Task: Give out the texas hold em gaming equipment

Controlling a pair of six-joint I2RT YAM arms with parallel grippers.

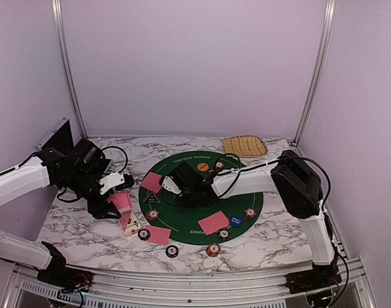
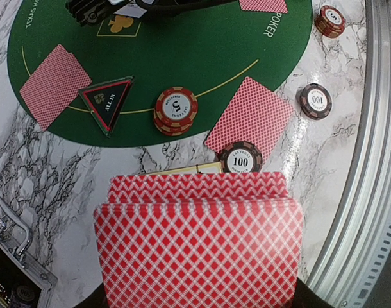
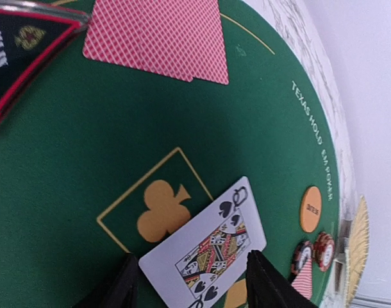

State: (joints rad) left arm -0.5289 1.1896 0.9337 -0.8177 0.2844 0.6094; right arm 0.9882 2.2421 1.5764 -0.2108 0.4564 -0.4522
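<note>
My left gripper [image 1: 114, 204] is shut on a deck of red-backed cards [image 2: 199, 237], held over the marble just left of the green mat; the deck hides its fingers. My right gripper [image 3: 192, 285] stands open low over the mat's middle. A face-up queen of spades [image 3: 205, 247] lies between its fingers beside the club mark. Face-down cards [image 2: 54, 83] [image 2: 250, 117], a red chip [image 2: 175, 109], dark chips [image 2: 240, 159] [image 2: 315, 101] and the black triangle button [image 2: 108, 101] lie around the mat's near-left edge. The orange button [image 1: 202, 167] and blue button [image 1: 236, 221] sit on the mat.
The round green felt mat [image 1: 183, 215] fills the table's middle. A tan woven tray [image 1: 245, 146] lies at the back right. A metal-edged case [image 2: 9, 256] sits near the left arm. More chips [image 1: 213, 249] [image 1: 172, 251] lie along the mat's front edge.
</note>
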